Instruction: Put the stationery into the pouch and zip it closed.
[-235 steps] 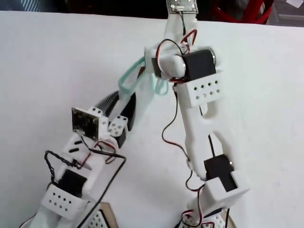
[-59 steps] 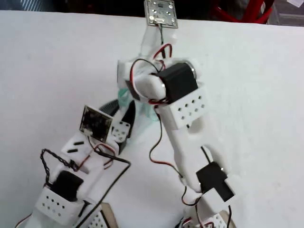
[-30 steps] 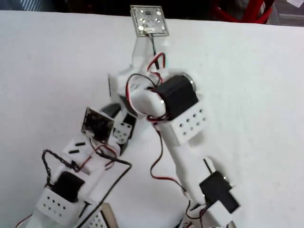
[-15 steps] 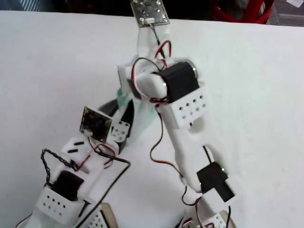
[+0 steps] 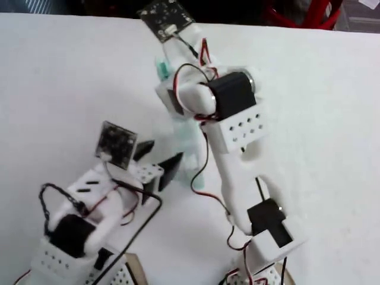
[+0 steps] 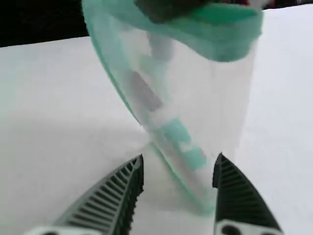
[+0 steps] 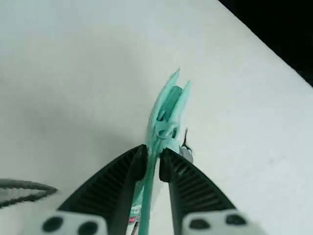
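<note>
R gripper (image 7: 152,149) is pinched narrow on the teal zip edge (image 7: 168,107) of the clear pouch (image 5: 187,142). The pouch hangs upright over the table (image 5: 71,77) mid-scene, w/ the stationery (image 6: 176,134) slumped inside. L gripper (image 6: 179,159) is spread wide, one jaw each side of the pouch's lower corner, gripping nothing. To zip well, I'd judge L should clamp fabric only, not the pens, & hold it taut while R pulls straight along the zip edge w/o twisting.

Clear pouch (image 6: 222,107), teal trim, standing upright; stationery (image 6: 178,139) inside, leaning diagonally.
</note>
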You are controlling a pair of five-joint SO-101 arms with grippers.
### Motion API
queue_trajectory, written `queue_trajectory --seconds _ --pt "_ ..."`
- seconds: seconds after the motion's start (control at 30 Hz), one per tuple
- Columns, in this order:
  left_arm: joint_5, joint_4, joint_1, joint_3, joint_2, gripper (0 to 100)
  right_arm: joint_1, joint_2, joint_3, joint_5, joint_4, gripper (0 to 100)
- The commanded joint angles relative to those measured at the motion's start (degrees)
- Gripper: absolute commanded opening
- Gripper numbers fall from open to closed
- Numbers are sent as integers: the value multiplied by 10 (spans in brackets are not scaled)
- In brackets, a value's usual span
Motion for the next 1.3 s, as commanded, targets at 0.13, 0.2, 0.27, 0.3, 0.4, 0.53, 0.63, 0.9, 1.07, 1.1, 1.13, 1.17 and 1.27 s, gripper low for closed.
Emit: queue_trajectory --seconds 0.13,0.2,0.27,0.3,0.4,0.53,0.63,0.9,1.07,1.1,1.13,1.17,1.27 --pt "-105 1 -113 -86 -1 234 38 -104 2 165 6 18" --pt "-135 -35 -129 -73 -1 232 44 -127 21 195 6 18" --pt "-164 -88 -131 -52 0 231 46 -145 69 232 6 18" --pt "-179 -118 -130 -39 0 230 47 -155 99 254 6 18" --pt "-217 -211 -129 6 1 229 47 -196 196 315 6 18" --pt "-222 -296 -108 57 22 229 47 -255 280 354 2 18" --pt "-208 -300 -84 58 76 229 47 -270 296 355 1 18" --pt "-120 -364 -84 69 165 229 44 -319 216 230 -7 18" --pt "-122 -385 -105 70 167 229 61 -289 234 223 -3 74" --pt "-122 -385 -106 71 167 229 70 -284 236 211 -3 118" --pt "-122 -385 -106 71 167 229 75 -282 236 191 -5 171" --pt "-122 -385 -103 71 167 229 78 -280 236 165 -7 231" --pt "-125 -389 -101 70 167 229 73 -283 233 141 -6 357"
